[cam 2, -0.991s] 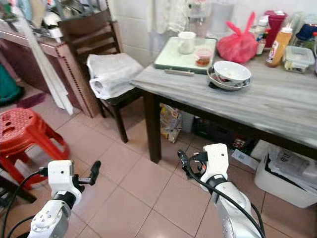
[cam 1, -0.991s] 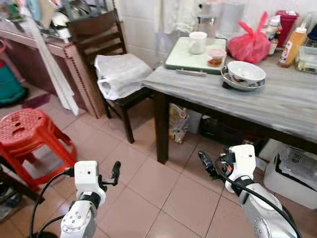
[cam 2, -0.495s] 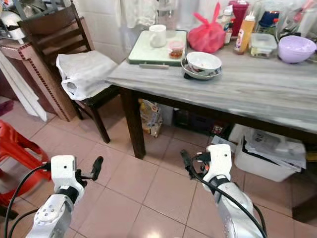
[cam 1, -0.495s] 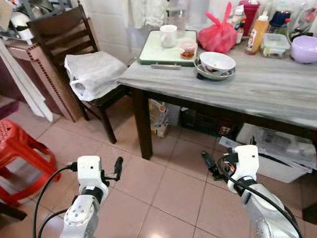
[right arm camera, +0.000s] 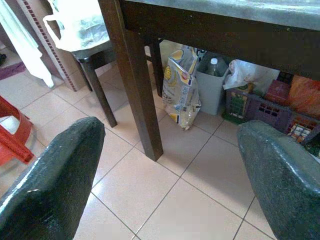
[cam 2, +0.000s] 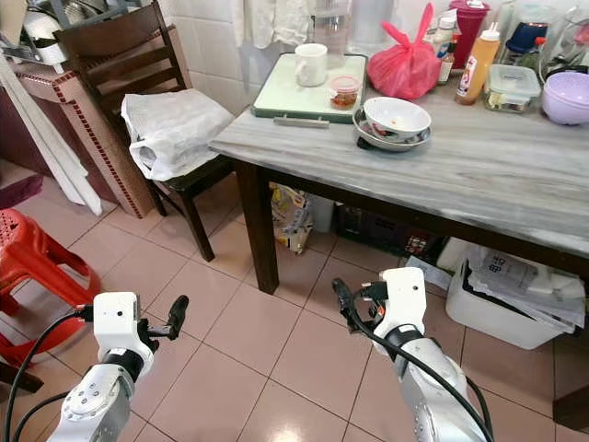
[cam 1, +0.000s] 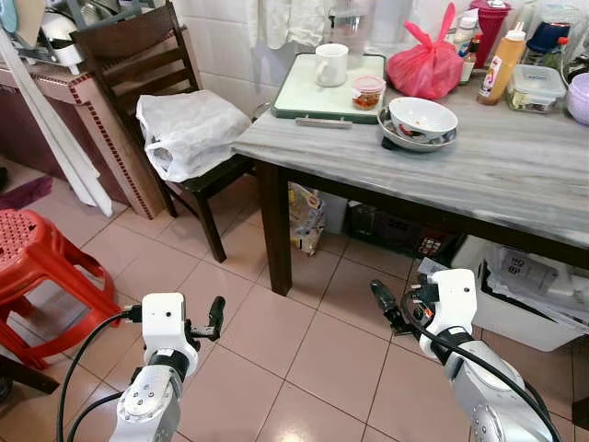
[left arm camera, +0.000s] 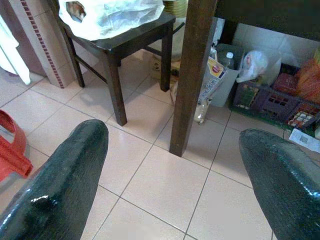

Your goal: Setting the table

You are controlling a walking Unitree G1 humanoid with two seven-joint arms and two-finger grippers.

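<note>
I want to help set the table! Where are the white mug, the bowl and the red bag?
white mug [cam 1: 330,63], left eye view, its side.
bowl [cam 1: 422,117], left eye view, inside.
red bag [cam 1: 425,67], left eye view, its bulging middle.

Head stereo pair looking down at table [cam 1: 515,175], low wrist views facing its leg [left arm camera: 192,75], shared.

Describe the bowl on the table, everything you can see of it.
The bowl is white, round and glossy like ceramic, upright, with reddish food smears inside. It sits nested in a wider, shallow metal dish on the grey table, near the front edge, just right of the green tray and in front of the red bag.
</note>
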